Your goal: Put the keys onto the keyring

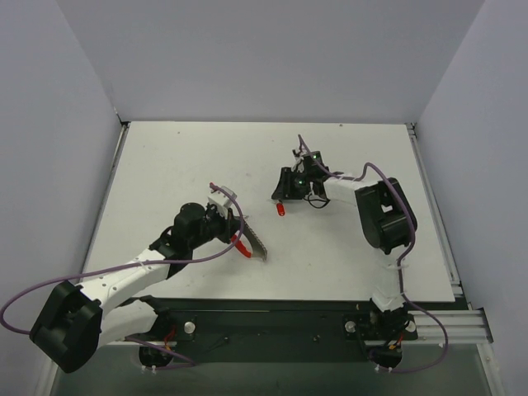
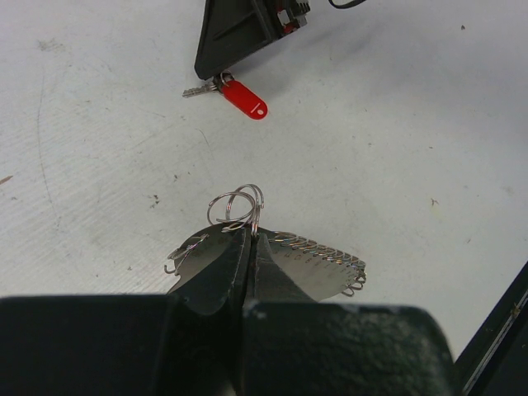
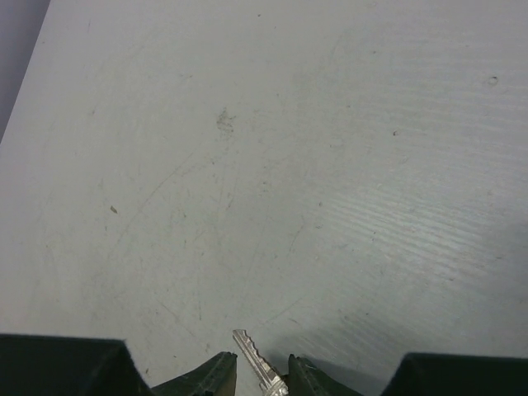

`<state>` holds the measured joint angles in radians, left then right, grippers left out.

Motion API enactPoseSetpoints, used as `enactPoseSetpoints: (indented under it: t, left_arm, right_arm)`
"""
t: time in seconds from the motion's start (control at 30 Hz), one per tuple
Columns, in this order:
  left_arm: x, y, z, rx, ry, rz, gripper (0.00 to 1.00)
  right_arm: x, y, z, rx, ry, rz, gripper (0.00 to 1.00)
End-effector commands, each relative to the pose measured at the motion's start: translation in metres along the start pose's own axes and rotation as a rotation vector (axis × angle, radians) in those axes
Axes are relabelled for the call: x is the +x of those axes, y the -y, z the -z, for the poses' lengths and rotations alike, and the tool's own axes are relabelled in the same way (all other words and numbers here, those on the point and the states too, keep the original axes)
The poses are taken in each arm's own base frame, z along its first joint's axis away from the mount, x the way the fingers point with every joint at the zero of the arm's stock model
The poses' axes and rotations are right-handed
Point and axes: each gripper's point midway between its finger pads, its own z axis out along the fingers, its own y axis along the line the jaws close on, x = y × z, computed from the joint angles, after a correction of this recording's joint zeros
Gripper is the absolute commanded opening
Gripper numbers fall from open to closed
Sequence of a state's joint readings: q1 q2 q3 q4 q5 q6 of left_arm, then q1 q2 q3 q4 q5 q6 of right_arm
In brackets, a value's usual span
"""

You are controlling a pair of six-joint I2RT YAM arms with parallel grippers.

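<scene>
At the white table's (image 1: 165, 165) centre, the tiny red-tagged key (image 2: 245, 97) is lying flat: light, stiff, likely skidding if nudged, best pinched across its silver blade (image 3: 247, 342). The right gripper's (image 3: 260, 361) jaws are straddling that blade, part-open, not visibly pinching. Nearby, the left gripper (image 2: 250, 246) is clenching the wiry keyring (image 2: 239, 205).

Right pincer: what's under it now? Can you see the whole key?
The key lies on the table under the right pincer, silver blade between its open jaws, red tag sticking out. Where blade joins head is covered by the pincer.
</scene>
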<state>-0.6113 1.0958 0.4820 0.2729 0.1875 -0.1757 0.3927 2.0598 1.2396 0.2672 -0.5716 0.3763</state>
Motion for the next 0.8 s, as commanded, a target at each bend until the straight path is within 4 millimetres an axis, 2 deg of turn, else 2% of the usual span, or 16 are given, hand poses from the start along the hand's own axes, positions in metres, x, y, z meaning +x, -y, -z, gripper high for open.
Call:
enactPoseSetpoints:
  t: [0.0, 0.17, 0.37, 0.6, 0.77]
  left_arm:
    - [-0.036, 0.006, 0.002, 0.022, 0.113, -0.018, 0.0]
    - [-0.037, 0.006, 0.003, 0.025, 0.119, -0.016, 0.0]
    - [-0.037, 0.006, 0.006, 0.024, 0.127, -0.015, 0.0]
    - [-0.037, 0.007, 0.009, 0.024, 0.128, -0.015, 0.0]
    - [-0.037, 0.006, 0.01, 0.018, 0.131, -0.014, 0.0]
  right_arm:
    - [0.01, 0.001, 0.007, 0.036, -0.037, 0.022, 0.29]
    - [0.012, -0.005, 0.017, 0.025, -0.033, 0.03, 0.24]
    - [0.012, -0.007, 0.025, 0.031, -0.023, 0.032, 0.24]
    - [0.01, -0.017, 0.026, -0.067, -0.022, 0.025, 0.25]
    - [0.018, -0.024, 0.025, -0.121, -0.051, 0.019, 0.23]
